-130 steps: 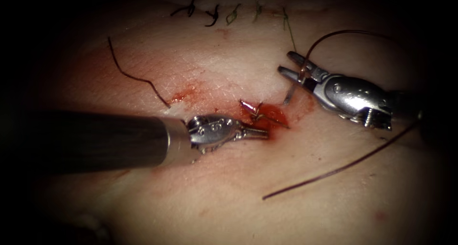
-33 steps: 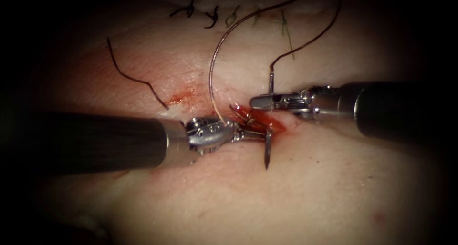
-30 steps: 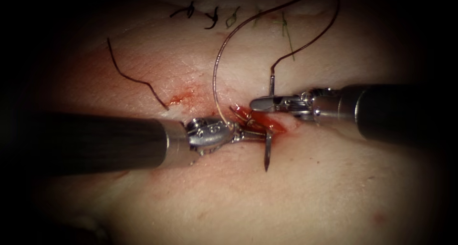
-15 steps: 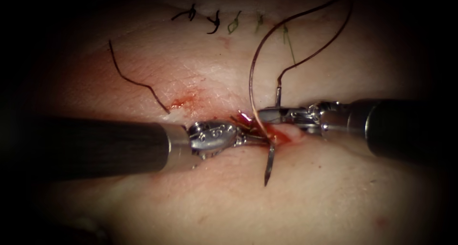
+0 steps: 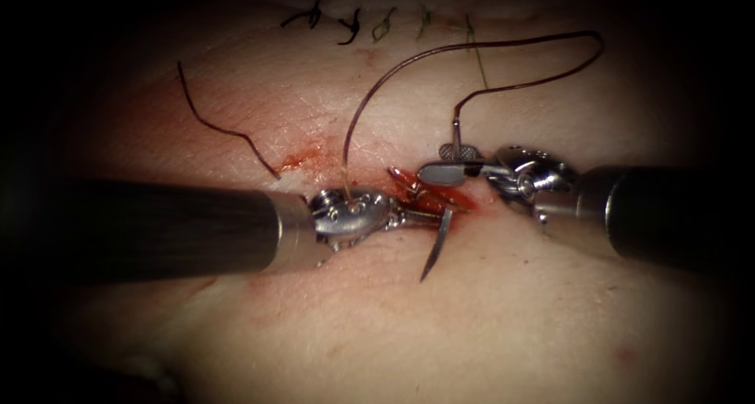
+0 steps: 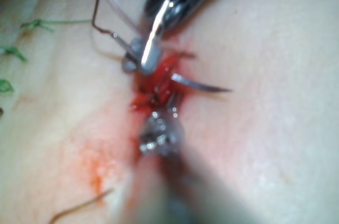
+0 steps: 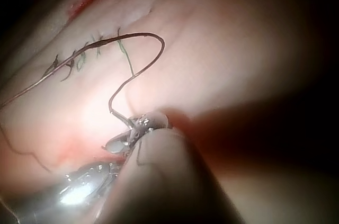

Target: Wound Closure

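One stitch underway: right tool (image 5: pixel 442 167) fingers open around needle (image 5: pixel 436 247) near tail, tip free; left tool (image 5: pixel 421 215) fingers pinch cut (image 5: pixel 440 196) edge; knot untied.

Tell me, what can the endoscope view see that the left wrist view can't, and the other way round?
Endoscope view: the whole thread loop, arching from the needle tail down to the left pincer, plus dark old stitches. Left wrist view: a close look at the needle where it leaves the red cut. Both: the right pincer open around the needle near its tail, its point free over the tissue.
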Controlling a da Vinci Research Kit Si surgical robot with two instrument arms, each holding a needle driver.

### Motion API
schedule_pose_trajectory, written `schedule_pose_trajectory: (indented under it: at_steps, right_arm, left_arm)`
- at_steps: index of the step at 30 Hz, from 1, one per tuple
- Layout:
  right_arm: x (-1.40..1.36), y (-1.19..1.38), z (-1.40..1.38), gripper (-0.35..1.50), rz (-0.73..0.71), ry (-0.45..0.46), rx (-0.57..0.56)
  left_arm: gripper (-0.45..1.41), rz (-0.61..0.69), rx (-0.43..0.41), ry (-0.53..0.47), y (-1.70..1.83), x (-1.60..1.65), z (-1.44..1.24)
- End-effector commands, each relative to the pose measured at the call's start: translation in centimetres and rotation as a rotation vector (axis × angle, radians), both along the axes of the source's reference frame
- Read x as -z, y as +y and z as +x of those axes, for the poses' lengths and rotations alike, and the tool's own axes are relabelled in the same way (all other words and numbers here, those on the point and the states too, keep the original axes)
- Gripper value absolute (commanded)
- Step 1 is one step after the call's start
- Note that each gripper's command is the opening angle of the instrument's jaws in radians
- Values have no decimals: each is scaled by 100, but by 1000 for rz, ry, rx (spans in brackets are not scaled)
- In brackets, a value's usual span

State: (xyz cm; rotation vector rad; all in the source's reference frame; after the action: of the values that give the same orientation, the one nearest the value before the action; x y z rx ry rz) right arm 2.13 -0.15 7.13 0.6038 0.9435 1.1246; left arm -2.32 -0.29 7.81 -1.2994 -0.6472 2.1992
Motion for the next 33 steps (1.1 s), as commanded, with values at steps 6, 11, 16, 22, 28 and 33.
schedule_pose_trajectory:
  at_steps: [6,11,16,22,28,33]
  right_arm:
    - [16,17,6,133,-89,0,45]
    - [40,36,18,131,-177,-7,75]
    - [35,33,31,116,-195,13,113]
    - [18,25,35,115,-213,-28,170]
    - [17,33,12,-35,-287,-46,236]
    - [28,41,2,-35,-299,-53,181]
  left_arm:
    - [2,2,-2,-1,-6,-5,-6]
    - [2,2,-2,-1,-7,-5,-7]
    - [2,2,-2,-1,-7,-5,-6]
    - [2,3,-4,-3,-6,-4,-5]
    - [2,4,-4,-4,-6,-3,-4]
    - [2,4,-5,-4,-6,-2,-4]
